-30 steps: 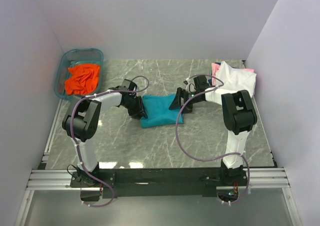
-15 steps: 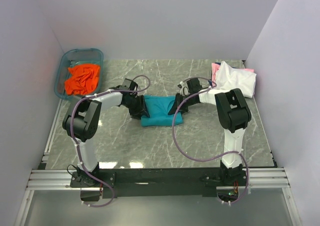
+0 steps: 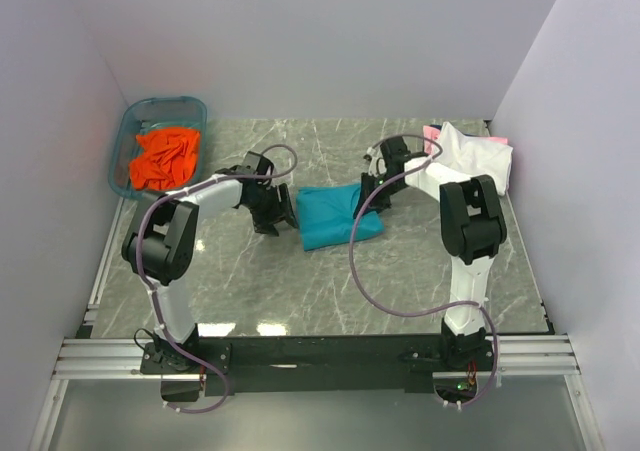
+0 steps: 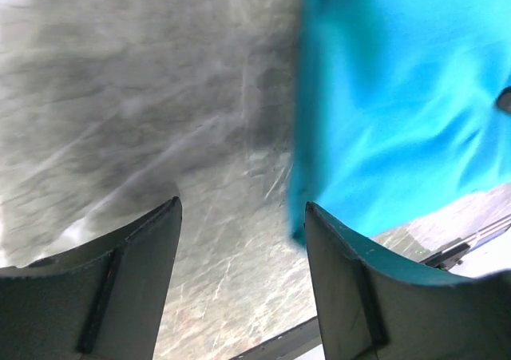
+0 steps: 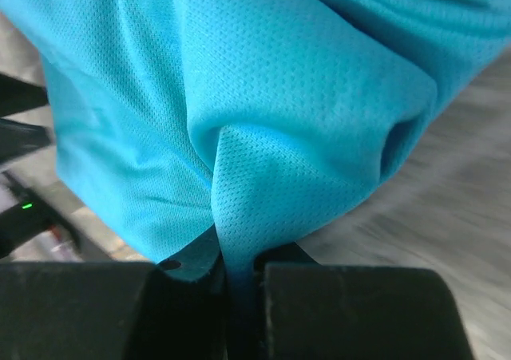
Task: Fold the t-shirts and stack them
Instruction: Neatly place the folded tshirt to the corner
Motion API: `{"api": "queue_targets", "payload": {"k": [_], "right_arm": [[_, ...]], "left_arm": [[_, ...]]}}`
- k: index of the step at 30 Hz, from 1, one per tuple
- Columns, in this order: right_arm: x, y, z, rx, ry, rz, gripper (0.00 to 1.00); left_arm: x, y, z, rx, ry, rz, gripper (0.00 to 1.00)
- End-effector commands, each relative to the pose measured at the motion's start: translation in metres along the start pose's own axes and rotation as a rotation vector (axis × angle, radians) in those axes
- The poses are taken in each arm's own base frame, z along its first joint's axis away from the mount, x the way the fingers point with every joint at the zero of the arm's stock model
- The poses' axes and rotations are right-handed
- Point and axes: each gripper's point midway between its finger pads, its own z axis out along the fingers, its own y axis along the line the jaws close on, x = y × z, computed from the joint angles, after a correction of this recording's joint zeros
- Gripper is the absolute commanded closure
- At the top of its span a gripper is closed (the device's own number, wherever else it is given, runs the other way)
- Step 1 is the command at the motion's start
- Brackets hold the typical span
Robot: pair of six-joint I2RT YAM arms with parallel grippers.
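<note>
Teal shirt (image 3: 338, 218) folded mid-frame, long axis left-right. Pinched at its upper right edge by right gripper (image 5: 237, 268). Left gripper (image 4: 239, 240) just off its left edge, spread, holding nothing. White shirt (image 3: 472, 156) over pink shirt (image 3: 432, 133) at upper right, nearer right arm, likely the stack; nothing between. Orange shirt (image 3: 165, 156) in tub (image 3: 120, 161), upper left.

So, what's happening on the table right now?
The right gripper is pinched shut on a fold of the folded teal fabric t-shirt lying mid-table. The left gripper stands open just off the shirt's left edge, holding nothing. A crumpled orange t-shirt sits in the translucent blue plastic tub at far left, not yet folded. A white t-shirt lies over a pink t-shirt at far right.
</note>
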Motion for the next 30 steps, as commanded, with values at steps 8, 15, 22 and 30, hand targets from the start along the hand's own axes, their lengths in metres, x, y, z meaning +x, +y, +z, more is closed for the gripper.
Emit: {"api": "queue_targets", "payload": {"k": [8,15,22,30], "right_arm": [[-0.034,-0.058,-0.101,0.391,-0.075,-0.14,1.0],[-0.06,-0.084,-0.158,0.538,-0.187,-0.113,1.0],[-0.098,-0.09,-0.186,0.591,-0.26,-0.113,1.0],[-0.138,-0.079,-0.217,0.628,-0.366,-0.139,1.0]], "left_arm": [[-0.023,0.0,-0.029,0.026,-0.091,0.008,0.32],[-0.023,0.006,-0.025,0.03,-0.084,-0.001,0.32],[-0.021,0.008,-0.018,0.034,-0.065,0.002,0.32],[-0.014,0.014,-0.013,0.029,-0.048,-0.003,0.32]]}}
